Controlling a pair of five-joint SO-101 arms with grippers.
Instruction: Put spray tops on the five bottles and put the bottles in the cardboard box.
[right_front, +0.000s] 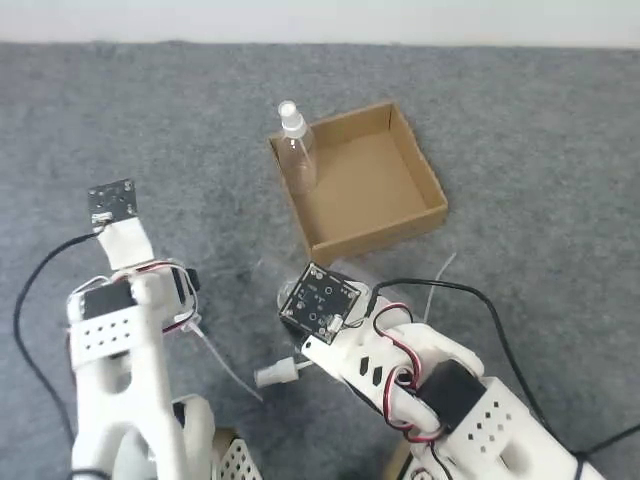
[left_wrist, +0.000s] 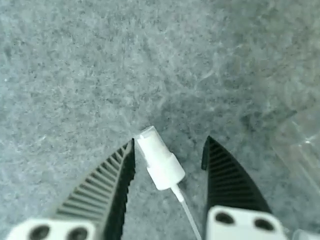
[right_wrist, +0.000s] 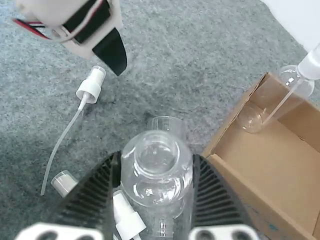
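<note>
My right gripper (right_wrist: 156, 161) is shut on a clear bottle (right_wrist: 158, 167) with a bare, open neck, held just above the grey carpet beside the cardboard box (right_wrist: 280, 175). In the high view this bottle (right_front: 289, 294) peeks out from under the right wrist. My left gripper (left_wrist: 170, 149) hangs open low over the carpet. A white spray top (left_wrist: 159, 162) with its thin tube lies between its fingers, apart from both. The right wrist view has that spray top (right_wrist: 90, 86) under the left arm's dark finger (right_wrist: 111, 52). A capped bottle (right_front: 297, 150) stands in the box's corner (right_front: 285, 150).
Two more spray tops (right_wrist: 62, 181) (right_wrist: 127, 217) lie on the carpet close under the right gripper; one shows as (right_front: 280, 373) from above. The box (right_front: 415, 170) sits at the table's middle back, open side up. A clear bottle edge (left_wrist: 300, 145) lies near the left gripper.
</note>
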